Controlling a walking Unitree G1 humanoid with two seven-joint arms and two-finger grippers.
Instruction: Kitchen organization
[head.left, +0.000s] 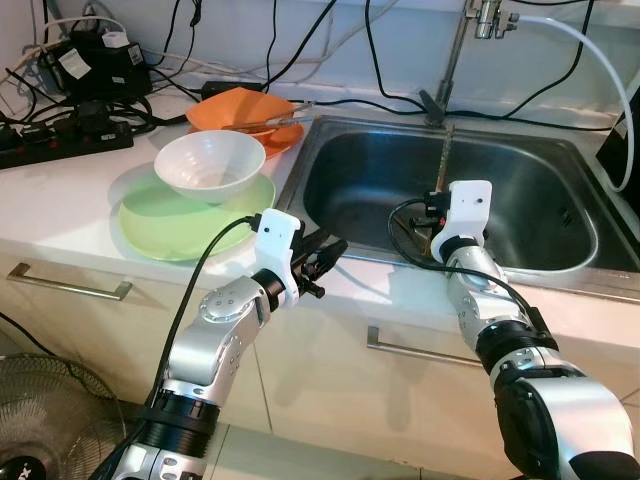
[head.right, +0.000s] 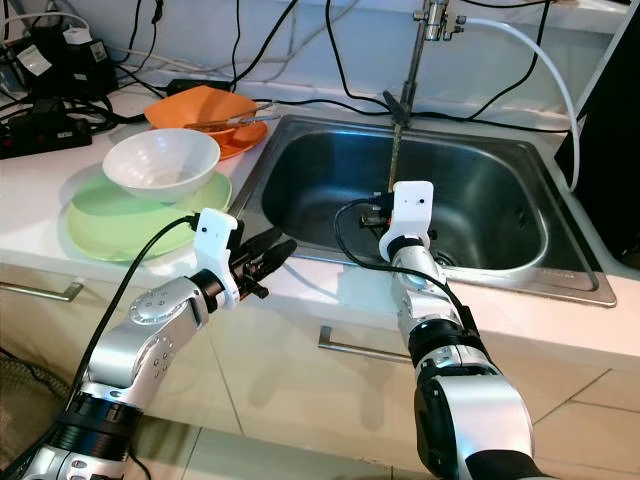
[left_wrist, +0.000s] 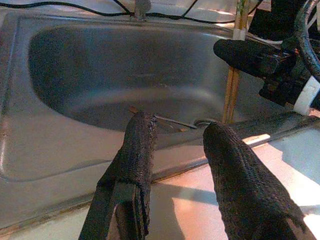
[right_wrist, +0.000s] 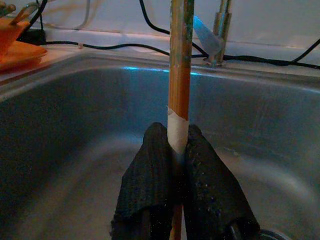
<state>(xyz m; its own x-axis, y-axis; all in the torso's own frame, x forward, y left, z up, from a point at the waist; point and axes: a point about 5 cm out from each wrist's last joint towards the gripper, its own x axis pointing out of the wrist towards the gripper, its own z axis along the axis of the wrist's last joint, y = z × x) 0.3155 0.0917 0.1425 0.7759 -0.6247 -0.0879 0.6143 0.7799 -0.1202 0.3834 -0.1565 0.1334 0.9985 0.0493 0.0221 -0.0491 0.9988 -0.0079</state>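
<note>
The right pincer (right_wrist: 177, 165) is clamping a pair of chopsticks (right_wrist: 179, 75) just at their white paper band, holding them upright over the sink (head.left: 520, 265), near its front wall. The left pincer (head.left: 318, 258) is hovering over the front edge of the desk (head.left: 60, 215), just beside the sink's left rim, its fingers (left_wrist: 135, 155) spread and gripping nothing. Farther left, a white bowl (head.left: 210, 165) is sitting on a green plate (head.left: 150, 235), with an orange dish (head.left: 235, 108) holding some utensil behind them. Judging by this, the tidying is only partly done: the chopsticks are lifted but not yet put away, and the crockery is awaiting sorting.
</note>
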